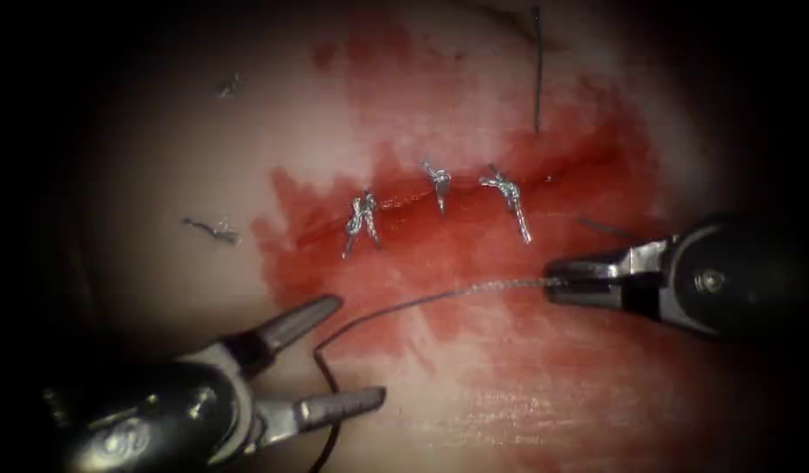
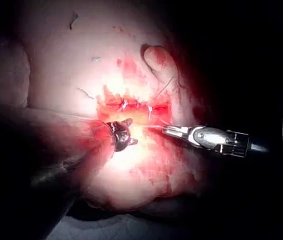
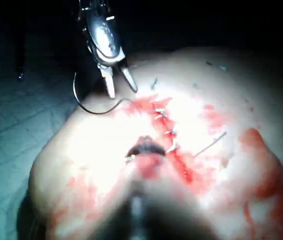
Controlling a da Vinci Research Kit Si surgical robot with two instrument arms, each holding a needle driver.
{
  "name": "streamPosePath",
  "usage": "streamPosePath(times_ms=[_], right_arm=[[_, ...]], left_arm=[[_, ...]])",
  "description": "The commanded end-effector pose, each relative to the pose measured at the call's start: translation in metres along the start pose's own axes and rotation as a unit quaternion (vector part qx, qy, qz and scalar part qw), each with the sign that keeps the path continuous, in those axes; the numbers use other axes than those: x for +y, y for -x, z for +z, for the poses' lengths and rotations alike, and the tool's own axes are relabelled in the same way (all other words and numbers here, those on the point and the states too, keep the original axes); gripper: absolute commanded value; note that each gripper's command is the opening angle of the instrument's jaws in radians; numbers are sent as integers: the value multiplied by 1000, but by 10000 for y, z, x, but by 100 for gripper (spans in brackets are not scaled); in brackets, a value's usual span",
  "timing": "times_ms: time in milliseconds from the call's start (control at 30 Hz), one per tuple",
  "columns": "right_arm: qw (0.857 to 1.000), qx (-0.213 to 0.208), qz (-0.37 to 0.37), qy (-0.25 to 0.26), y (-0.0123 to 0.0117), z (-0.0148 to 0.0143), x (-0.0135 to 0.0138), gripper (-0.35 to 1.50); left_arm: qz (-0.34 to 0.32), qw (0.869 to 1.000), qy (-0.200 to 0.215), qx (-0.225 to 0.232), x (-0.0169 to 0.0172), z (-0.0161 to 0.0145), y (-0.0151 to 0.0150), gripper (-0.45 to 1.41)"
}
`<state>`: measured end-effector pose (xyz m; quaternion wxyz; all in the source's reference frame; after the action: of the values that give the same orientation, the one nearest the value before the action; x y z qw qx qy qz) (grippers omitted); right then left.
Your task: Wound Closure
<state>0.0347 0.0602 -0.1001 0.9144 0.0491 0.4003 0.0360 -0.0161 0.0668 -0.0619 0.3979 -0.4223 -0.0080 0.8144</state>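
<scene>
Red fluid [image 1: 474,263] stains the tissue [image 1: 194,158] around the cut [image 1: 404,203], which carries three knots. Right tool [image 1: 562,282], jaws clamped on the thread [image 1: 439,296], sits below the cut; the thread's long axis runs leftward between the left tool's [image 1: 356,355] wide-spread, empty jaws. Needle location: cannot tell.

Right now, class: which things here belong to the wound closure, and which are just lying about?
In use:
- right tool, jaws shut on the thread
- left tool, jaws open, holding nothing
- tissue with its cut
- three tied stitches

Lying about:
- cut ends of thread
- red fluid
</scene>
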Motion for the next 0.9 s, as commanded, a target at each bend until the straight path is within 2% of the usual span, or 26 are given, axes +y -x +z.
streamPosePath(times_ms=[33,300,500,567,633,667,700,767,800,900], right_arm=[[1000,2,-1,0,-3,9,1,-35],[1000,3,0,-1,-7,10,-2,-35],[1000,3,0,0,-6,10,-2,-35],[1000,4,0,-1,-6,11,-2,-35],[1000,3,-3,-1,-7,11,-3,-35],[1000,3,-3,-1,-7,11,-3,-35],[1000,3,-3,-1,-7,11,-3,-35],[1000,3,-3,-1,-7,12,-3,-35],[1000,3,-3,-1,-7,12,-3,-35],[1000,3,-3,-1,-7,12,-3,-35]], left_arm=[[2,1000,1,1,0,8,-1,75],[-2,1000,-11,-23,-5,24,22,73],[-6,1000,-13,-23,-2,26,20,70],[-19,999,-14,-23,-3,25,20,63],[-18,1000,-12,-22,-10,24,23,54],[-17,1000,-13,-23,-11,24,24,43],[-16,1000,-13,-23,-12,23,25,19],[-17,1000,-13,-21,-12,22,25,-16],[-17,1000,-13,-21,-12,22,25,-16],[-31,999,6,-11,-8,18,16,-35]])
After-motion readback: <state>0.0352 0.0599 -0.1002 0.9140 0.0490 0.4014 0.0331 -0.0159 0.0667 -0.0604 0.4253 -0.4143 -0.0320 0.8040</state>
